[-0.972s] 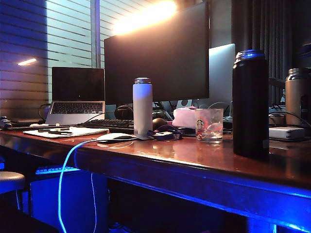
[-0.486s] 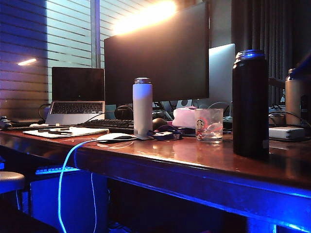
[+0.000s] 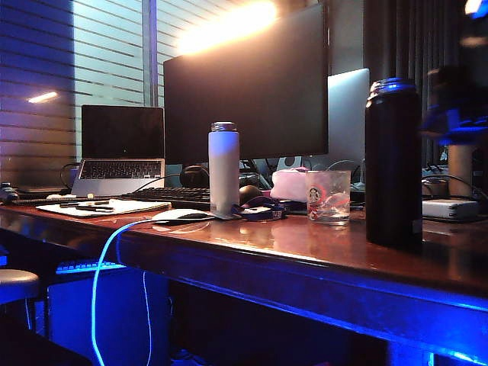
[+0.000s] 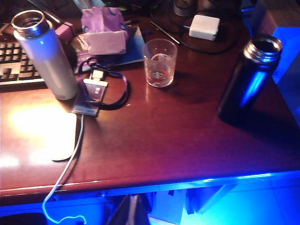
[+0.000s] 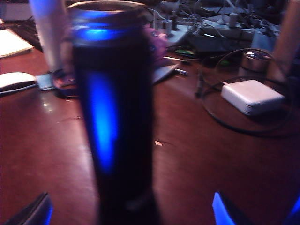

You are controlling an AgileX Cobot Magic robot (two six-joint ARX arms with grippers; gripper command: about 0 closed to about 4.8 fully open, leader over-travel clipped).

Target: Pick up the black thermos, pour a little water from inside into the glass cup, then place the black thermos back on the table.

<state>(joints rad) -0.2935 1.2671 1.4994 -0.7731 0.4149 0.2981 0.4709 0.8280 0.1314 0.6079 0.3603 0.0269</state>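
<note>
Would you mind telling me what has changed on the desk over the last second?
The right gripper has swung in from the right edge, blurred, to just right of the black thermos, fingertips spread apart, touching nothing. The thermos, glass cup and white bottle have not moved.

Right arm (image 3: 457, 103): dark, bulky housing, blurred in the exterior view, with bright blue highlights along its edges and a pale glint at its top. Right pincer (image 5: 136, 208): two dark, wedge-shaped fingertips (image 5: 33, 211) edged in blue sheen, seen only at their ends in the right wrist view. Left pincer: closed fingertips show at the bottom edge of the left wrist view.
</note>
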